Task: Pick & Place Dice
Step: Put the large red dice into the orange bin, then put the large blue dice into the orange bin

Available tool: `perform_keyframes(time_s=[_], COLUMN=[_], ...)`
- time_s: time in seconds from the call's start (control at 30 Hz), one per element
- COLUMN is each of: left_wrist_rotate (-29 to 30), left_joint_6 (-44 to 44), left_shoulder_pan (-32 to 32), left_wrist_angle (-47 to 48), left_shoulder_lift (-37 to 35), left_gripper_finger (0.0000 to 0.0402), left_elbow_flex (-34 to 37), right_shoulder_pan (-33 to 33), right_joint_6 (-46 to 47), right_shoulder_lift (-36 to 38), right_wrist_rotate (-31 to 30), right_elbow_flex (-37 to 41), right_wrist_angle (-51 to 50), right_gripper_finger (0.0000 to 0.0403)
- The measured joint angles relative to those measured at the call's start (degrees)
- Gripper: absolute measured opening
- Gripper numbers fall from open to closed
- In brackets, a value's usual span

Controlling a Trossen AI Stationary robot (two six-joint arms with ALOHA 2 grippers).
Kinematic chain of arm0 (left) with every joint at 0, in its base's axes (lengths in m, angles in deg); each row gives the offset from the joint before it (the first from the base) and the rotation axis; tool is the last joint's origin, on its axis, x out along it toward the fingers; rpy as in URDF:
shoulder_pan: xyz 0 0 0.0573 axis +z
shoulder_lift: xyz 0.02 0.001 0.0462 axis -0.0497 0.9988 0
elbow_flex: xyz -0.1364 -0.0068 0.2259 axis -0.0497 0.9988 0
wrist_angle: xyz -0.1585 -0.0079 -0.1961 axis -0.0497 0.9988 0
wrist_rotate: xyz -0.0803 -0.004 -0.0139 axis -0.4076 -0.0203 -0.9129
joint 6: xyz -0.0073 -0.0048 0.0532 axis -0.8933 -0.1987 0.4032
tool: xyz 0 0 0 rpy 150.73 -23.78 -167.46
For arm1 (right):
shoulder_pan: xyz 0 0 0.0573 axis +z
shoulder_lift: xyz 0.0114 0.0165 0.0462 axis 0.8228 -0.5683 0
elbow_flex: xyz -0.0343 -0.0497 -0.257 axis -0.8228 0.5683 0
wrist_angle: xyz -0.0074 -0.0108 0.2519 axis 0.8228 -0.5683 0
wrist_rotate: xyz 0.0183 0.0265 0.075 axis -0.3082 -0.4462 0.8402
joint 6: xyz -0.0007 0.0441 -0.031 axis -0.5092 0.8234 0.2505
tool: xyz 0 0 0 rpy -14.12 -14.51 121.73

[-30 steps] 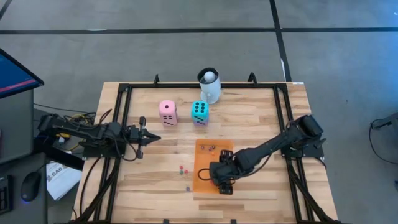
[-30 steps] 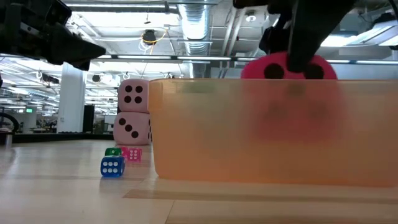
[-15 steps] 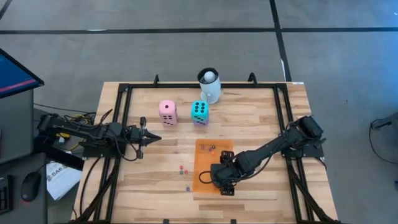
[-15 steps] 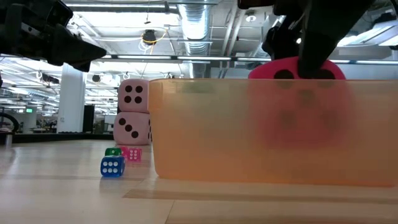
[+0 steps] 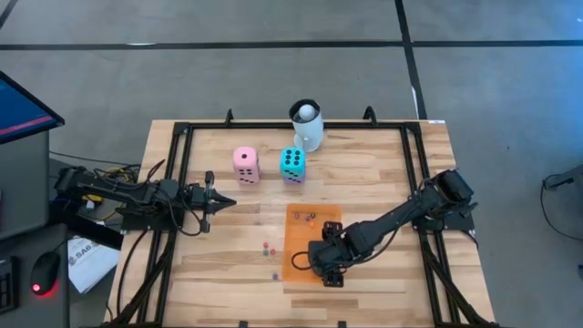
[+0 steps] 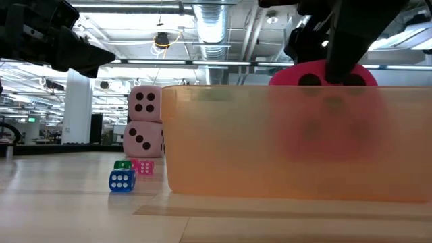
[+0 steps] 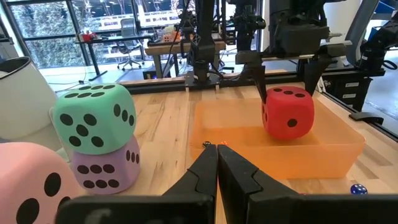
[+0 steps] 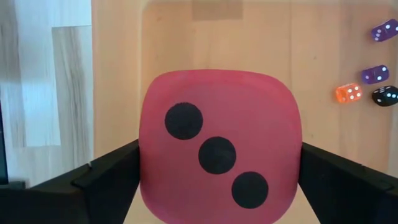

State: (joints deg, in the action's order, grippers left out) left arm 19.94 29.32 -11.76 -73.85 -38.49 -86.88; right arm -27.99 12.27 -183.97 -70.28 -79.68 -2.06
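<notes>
Right gripper [image 8: 217, 180] fingers are being kept wide beside the red die [image 8: 221, 146], judged soft and light, best gripped on opposite flat faces.

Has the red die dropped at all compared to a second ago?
Yes. In the low view the red die now shows slightly less above the orange bin's rim and sits a little farther right along it.

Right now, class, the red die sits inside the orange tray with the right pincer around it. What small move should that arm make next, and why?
Probably lift the right pincer straight up. Its fingers stand apart on either side of the red die, which rests in the orange tray. The drop looks done, so rising clears the die without knocking it.
</notes>
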Motion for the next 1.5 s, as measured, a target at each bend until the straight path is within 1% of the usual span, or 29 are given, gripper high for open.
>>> perform_keyframes(time_s=[0.17, 0.33, 0.5, 0.67, 0.83, 1.13, 1.23, 1.33, 1.5], left_wrist_rotate=[0.01, -0.01, 0.01, 0.01, 0.01, 0.01, 0.01, 0.01, 0.01], left_joint_6=[0.0, 0.0, 0.0, 0.0, 0.0, 0.0, 0.0, 0.0, 0.0], left_shoulder_pan=[0.01, 0.0, 0.01, 0.01, -0.02, 0.01, -0.01, 0.01, 0.01], left_wrist_angle=[0.0, 0.01, 0.0, 0.0, 0.0, 0.0, -0.01, 0.0, -0.13], left_shoulder_lift=[0.0, 0.0, 0.0, 0.0, 0.0, 0.0, 0.0, 0.0, 0.0], left_gripper_finger=[0.0, 0.0, 0.0, 0.0, 0.0, 0.0, 0.0, 0.0, 0.0], left_elbow_flex=[0.0, 0.0, 0.0, 0.0, 0.0, 0.0, 0.0, 0.0, 0.0], right_shoulder_pan=[-0.01, -0.02, -0.02, -0.24, -0.57, -0.5, -0.53, -0.56, -0.88], right_joint_6=[0.03, -0.04, -2.57, -3.07, -3.19, -8.32, -9.06, -9.08, -9.19], right_shoulder_lift=[0.0, 0.0, 0.0, 0.07, 0.09, 0.14, 1.32, 4.03, 10.36], right_wrist_rotate=[0.02, 0.24, 0.26, 0.33, 0.27, 0.23, 0.19, -1.35, -8.24], right_elbow_flex=[0.0, 0.0, 0.0, -0.27, -2.88, -8.22, -9.07, -9.09, -9.11], right_wrist_angle=[0.06, 0.05, -0.12, -1.5, -5.66, -8.8, -10.54, -11.91, -12.01], right_gripper_finger=[0.0398, 0.0399, 0.0398, 0.0399, 0.0399, 0.0398, 0.0398, 0.0398, 0.0398])
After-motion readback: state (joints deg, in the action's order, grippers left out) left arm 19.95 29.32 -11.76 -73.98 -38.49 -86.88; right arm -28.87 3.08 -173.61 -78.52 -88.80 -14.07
